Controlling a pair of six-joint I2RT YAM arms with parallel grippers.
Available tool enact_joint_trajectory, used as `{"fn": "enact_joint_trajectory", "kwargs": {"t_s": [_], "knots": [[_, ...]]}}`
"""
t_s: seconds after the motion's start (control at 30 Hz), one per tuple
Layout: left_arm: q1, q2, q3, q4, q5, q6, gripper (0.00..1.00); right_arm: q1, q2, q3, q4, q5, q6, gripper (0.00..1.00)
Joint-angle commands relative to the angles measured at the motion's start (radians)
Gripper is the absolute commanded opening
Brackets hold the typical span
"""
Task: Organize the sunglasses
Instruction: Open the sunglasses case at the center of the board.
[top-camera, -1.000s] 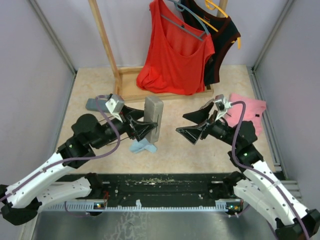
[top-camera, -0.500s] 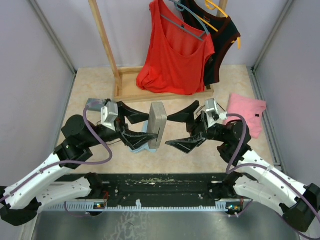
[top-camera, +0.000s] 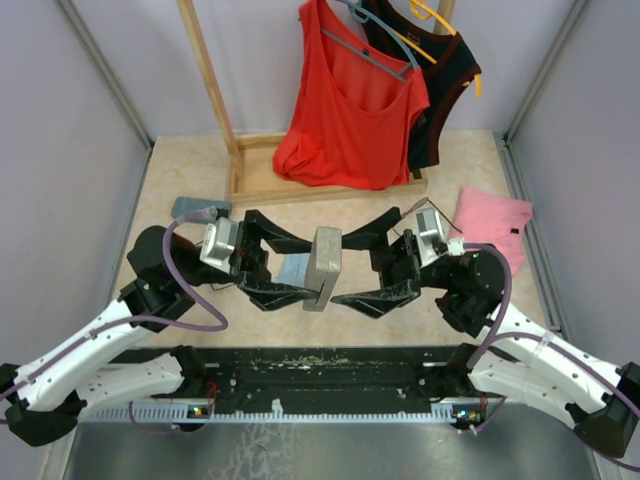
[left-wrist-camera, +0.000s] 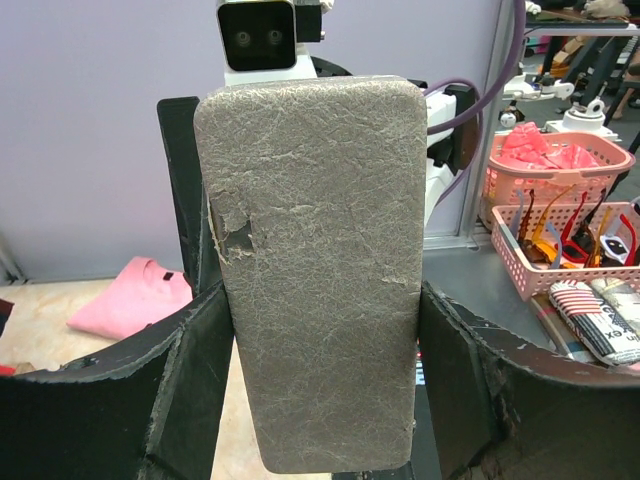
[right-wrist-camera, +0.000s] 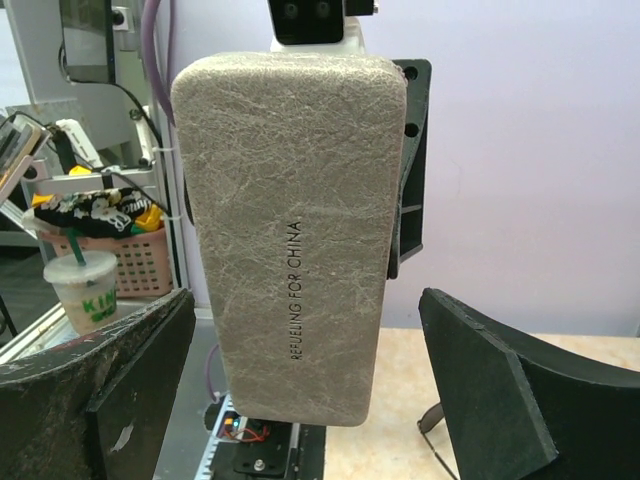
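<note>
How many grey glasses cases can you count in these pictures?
2. The upright case is clamped in the left gripper over the middle of the table; the flat case lies at the back left, behind that arm. More could be hidden under the arms.

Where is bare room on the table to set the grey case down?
Bare beige table lies left of the wooden rack base and behind the pink folded cloth. Crowded centre: left gripper and right gripper flank the grey textured case.

A lab test booth: grey partition walls (top-camera: 70, 150), cluttered pink basket (left-wrist-camera: 545, 185).
</note>
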Motion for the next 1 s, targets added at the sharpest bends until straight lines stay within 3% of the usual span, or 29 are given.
{"fn": "enact_joint_trajectory", "kwargs": {"t_s": [0.0, 0.5, 0.97], "knots": [[0.004, 0.005, 0.040, 0.096, 0.046, 0.017, 0.00, 0.027, -0.026, 0.013, 0.035, 0.019, -0.006, 0.94], [0.004, 0.024, 0.052, 0.095, 0.024, 0.035, 0.00, 0.040, -0.036, 0.003, -0.051, 0.036, -0.023, 0.94], [0.004, 0.013, 0.045, 0.083, 0.016, 0.044, 0.00, 0.062, 0.006, 0.023, -0.049, 0.044, -0.022, 0.78]]}}
